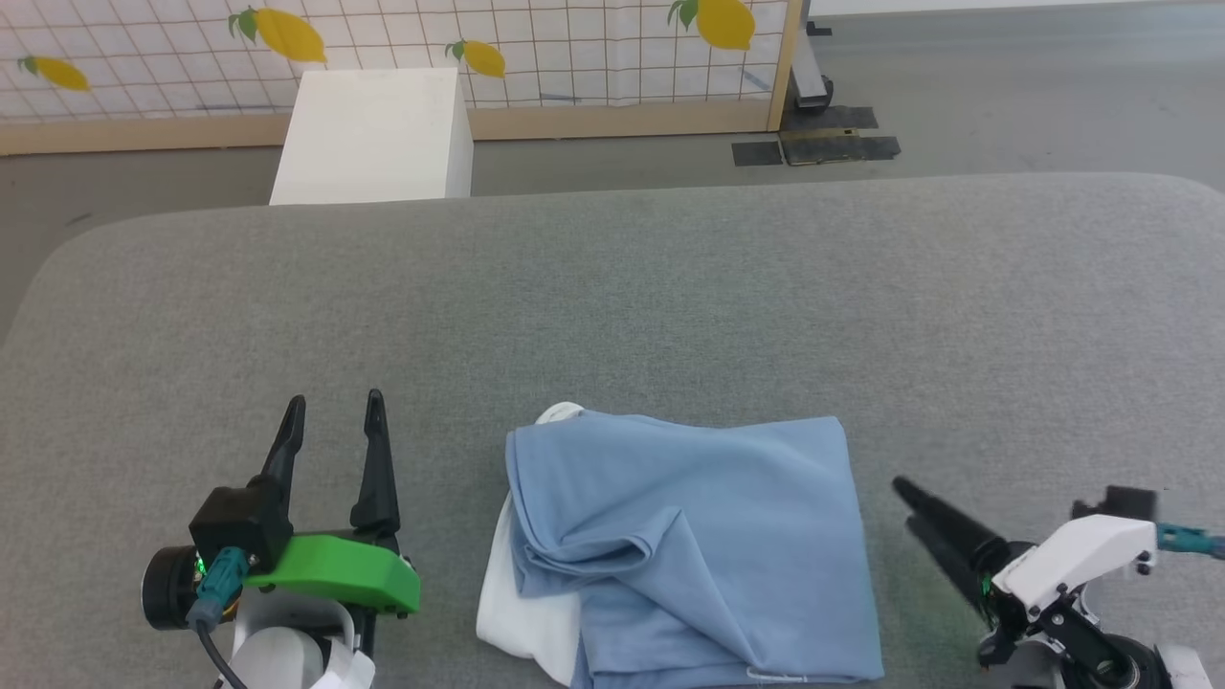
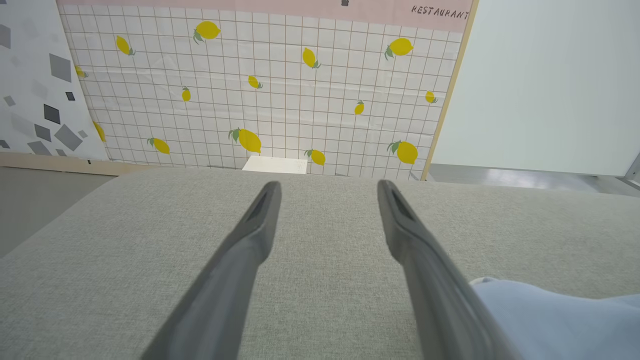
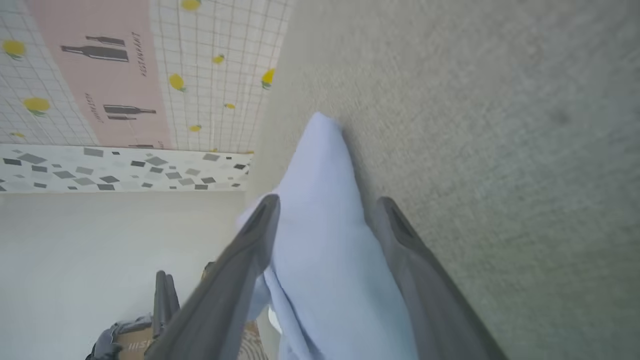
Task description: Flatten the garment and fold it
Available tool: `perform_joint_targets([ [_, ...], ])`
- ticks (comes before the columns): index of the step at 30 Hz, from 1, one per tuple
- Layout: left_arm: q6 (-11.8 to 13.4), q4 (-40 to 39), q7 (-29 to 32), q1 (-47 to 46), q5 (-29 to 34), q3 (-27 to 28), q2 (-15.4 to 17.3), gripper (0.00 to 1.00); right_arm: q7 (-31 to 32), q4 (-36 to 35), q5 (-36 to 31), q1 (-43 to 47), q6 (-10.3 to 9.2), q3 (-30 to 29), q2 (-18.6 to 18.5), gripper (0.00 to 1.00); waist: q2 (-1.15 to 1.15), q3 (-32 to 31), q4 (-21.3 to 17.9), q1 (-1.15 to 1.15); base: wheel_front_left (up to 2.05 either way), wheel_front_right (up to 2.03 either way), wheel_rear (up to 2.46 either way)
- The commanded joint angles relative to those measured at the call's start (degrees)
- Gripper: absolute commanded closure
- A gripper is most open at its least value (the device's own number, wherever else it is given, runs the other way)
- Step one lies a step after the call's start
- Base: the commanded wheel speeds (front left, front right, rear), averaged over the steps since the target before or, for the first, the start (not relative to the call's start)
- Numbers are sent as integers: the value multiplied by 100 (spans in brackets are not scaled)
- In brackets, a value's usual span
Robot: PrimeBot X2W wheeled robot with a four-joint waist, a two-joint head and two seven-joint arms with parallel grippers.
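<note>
The shirt (image 1: 699, 517) looked soft, limp, probably light (pinch a corner); left claw (image 1: 335, 397) and right claw (image 3: 327, 200) flanked it, wide, empty.

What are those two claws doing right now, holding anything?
Left gripper: open, empty, beside the garment.
Right gripper: open, empty, pointing at the garment.
</note>
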Motion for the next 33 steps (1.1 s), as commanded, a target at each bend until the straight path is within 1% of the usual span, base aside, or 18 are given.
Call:
perform_joint_targets([
  [1, 17, -12, -26, 13, -12, 9, -15, 0, 340, 203, 102, -207, -6, -67, 3, 0, 0, 25, 37, 0, 0, 0, 0],
  [4, 21, -7, -26, 4, -15, -5, -15, 0, 975, 597, -6, -406, -6, -211, 3, 0, 0, 50, 85, 0, 0, 0, 0],
  [7, 19, 1, -26, -8, -25, -24, -15, 0, 1378, 851, -297, -555, -6, -304, 3, 0, 0, 66, 145, 0, 0, 0, 0],
  [10, 18, 14, -26, -21, -32, -34, -15, 0, 1749, 1049, -501, -672, -6, -246, 3, 0, 0, 81, 210, 0, 0, 0, 0],
  [15, 19, 13, -26, -31, -42, -47, -15, 0, 2016, 1240, -698, -784, -6, 80, 4, 0, 0, 113, 295, 0, 0, 0, 0],
  [21, 25, 23, -26, -51, -57, -89, -15, 0, 1983, 1460, -634, -998, -6, 663, 4, 1, 0, 151, 377, 0, 0, 0, 0],
  [22, 24, 32, -26, -58, -60, -97, -15, 0, 1946, 1478, -636, -1033, -6, 755, 4, 37, 0, 152, 394, 0, 0, 0, 0],
  [23, 26, 40, -26, -64, -61, -105, -15, 0, 1884, 1477, -679, -1061, -6, 828, 4, 66, 0, 151, 410, 0, 0, 0, 0],
  [24, 30, 40, -26, -64, -63, -112, -15, 0, 1830, 1464, -743, -1075, -6, 880, 4, 81, 0, 147, 421, 0, 0, 0, 0],
  [25, 42, 29, -26, -52, -65, -126, -15, 0, 1743, 1425, -852, -1084, -6, 923, 4, 100, 0, 141, 432, 0, 0, 0, 0],
  [28, 46, 28, -26, -27, -63, -108, -15, 0, 1589, 1241, -1182, -1068, -6, 997, 4, 100, 0, 129, 440, 0, 0, 0, 0],
  [30, 63, 10, -26, 2, -61, -94, -15, 0, 1425, 992, -1695, -1040, -6, 1122, -75, 100, 0, 120, 416, 0, 0, 0, 0],
  [33, 77, 2, -26, 42, -52, -26, -15, 0, 1207, 517, -2635, -1016, -6, 1463, -320, 100, 0, 115, 310, 0, 0, 0, 0],
])
